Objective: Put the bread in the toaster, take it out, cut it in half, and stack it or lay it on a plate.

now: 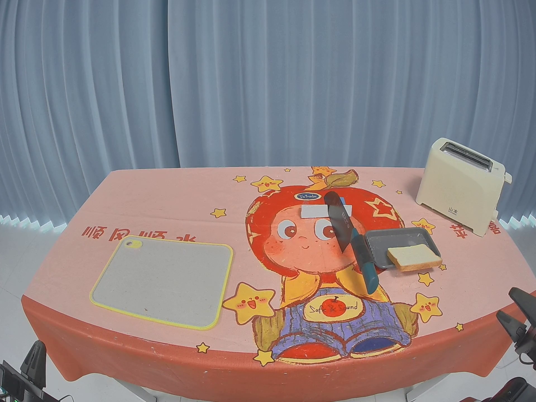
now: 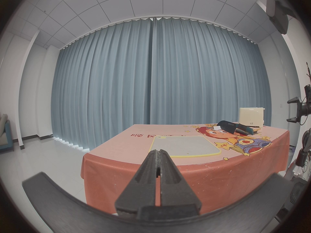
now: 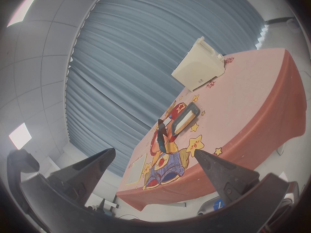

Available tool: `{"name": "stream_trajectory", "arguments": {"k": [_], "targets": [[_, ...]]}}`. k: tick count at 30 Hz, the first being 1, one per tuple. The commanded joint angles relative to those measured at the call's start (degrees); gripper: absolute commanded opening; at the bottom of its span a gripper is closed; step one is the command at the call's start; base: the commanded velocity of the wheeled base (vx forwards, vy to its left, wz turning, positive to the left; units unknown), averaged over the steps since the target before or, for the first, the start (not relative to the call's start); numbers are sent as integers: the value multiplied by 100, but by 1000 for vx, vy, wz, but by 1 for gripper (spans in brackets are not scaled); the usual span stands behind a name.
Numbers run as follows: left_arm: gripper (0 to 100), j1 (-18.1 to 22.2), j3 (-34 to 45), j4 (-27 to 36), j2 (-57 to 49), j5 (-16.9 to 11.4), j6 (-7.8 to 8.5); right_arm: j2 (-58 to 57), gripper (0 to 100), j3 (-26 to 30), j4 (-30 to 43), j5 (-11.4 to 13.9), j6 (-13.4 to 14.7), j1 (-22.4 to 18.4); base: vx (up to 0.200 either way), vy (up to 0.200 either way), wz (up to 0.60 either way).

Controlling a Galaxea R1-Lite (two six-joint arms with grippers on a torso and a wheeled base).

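First, bring right gripper [image 3: 154, 152], jaws wide apart, to bread [image 1: 414, 256] lying flat on tray [image 1: 391, 238] near toaster [image 1: 460, 185]; pinch one edge gently, avoid knife [image 1: 341, 221]. Leave left gripper [image 2: 158, 152], closed together, off table [image 1: 167, 202].

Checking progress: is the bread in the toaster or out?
Out. The bread lies on the grey tray, apart from the toaster.

On the table [image 1: 167, 202], the cutting board [image 1: 162, 280] lies near the front left corner. The toaster [image 1: 460, 185] stands at the far right corner. Before it, right of the middle, sits the tray [image 1: 385, 238], with the bread [image 1: 414, 257] in its front right part. The knife [image 1: 341, 224] lies along the tray's left side, apparently touching its rim. Its blade points toward the far edge, across a card [image 1: 311, 211].
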Motion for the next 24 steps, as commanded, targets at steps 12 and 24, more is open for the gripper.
{"name": "stream_trajectory", "arguments": {"k": [12, 24], "targets": [[0, 2, 101, -4, -32, 2, -2, 515, 100, -28, -24, 30, 554, 62, 0, 0, 0], [0, 2, 101, -4, -32, 2, -2, 919, 100, -37, -270, 188, 1204, 299, 0, 0, 0]]}}
